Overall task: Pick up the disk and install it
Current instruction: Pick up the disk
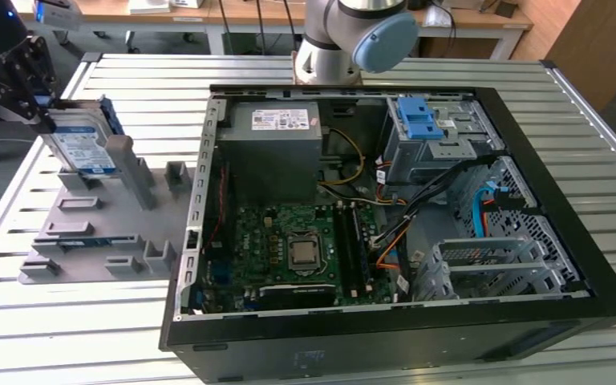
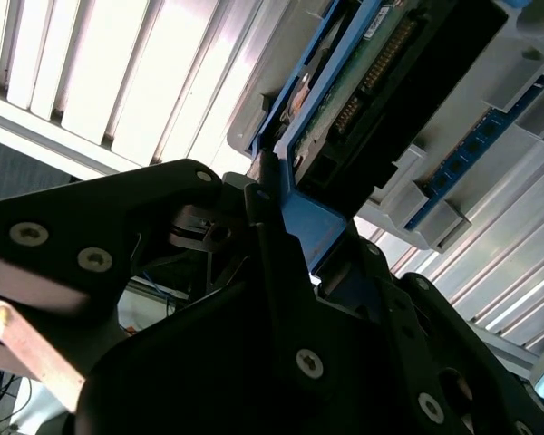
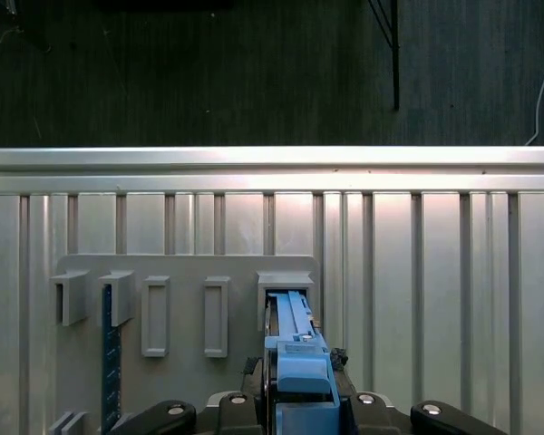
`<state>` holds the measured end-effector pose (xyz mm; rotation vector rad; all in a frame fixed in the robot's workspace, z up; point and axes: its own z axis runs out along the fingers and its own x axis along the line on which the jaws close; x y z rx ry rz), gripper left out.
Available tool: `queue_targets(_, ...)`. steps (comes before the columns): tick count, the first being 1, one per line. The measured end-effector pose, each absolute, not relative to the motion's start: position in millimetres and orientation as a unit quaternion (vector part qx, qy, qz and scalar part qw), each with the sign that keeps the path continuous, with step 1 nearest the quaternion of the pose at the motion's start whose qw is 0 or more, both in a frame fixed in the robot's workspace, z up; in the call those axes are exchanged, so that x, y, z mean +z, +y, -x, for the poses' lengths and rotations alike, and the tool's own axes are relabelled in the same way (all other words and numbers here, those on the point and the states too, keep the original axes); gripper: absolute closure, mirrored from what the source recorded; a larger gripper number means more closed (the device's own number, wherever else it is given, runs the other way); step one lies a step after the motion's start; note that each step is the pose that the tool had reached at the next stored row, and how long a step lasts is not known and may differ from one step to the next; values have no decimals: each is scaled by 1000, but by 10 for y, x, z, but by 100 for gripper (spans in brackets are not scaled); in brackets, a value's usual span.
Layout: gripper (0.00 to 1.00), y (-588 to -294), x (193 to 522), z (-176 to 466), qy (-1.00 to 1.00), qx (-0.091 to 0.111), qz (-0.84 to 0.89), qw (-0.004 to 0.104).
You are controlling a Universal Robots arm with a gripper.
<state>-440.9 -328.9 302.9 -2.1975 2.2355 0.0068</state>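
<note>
At the exterior view's left, over the far corner of the fixture, the one gripper (image 1: 38,111) is closed onto the one disk (image 1: 83,144). In the second wrist view its black fingers (image 2: 267,245) sit on either side of the disk's blue bracket (image 2: 313,227), pinching it. The disk stands on edge, leaning a little, with its lower end in a pocket of the single grey fixture (image 1: 83,241) and its label turned towards the exterior camera.

In the first wrist view the fixture shows five raised pockets in a row. The bracket sits in the end one, and one thin blue strip (image 3: 111,362) lies well apart from it, near the other end.

The rail (image 3: 272,168) at the table's edge runs near the fixture, with dark floor past it. In the exterior view the fixture lies just beside the one open case (image 1: 565,241), and bare slats of the table (image 1: 73,337) surround both. Inside the case are one grey power box (image 1: 270,152), one drive cage with a blue latch (image 1: 428,120) and one board (image 1: 297,249).

The gripper's body is cut off at the picture's edge, and so is the one arm (image 1: 351,32). A fixture post (image 1: 121,160) hides part of the disk — its foot cannot be made out. The fingertips are dark against the blue bracket.
</note>
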Motion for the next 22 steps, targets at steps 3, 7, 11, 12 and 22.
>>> queue_targets(3,63,-3290,3036,4409,713,2,701,3)
queue_targets(7,63,-3289,3051,4409,713,2,701,3)
queue_targets(11,63,-3289,3067,4409,713,2,701,3)
queue_targets(12,63,-3289,3073,4409,713,2,701,3)
queue_targets(22,63,-3289,3111,4409,713,2,701,3)
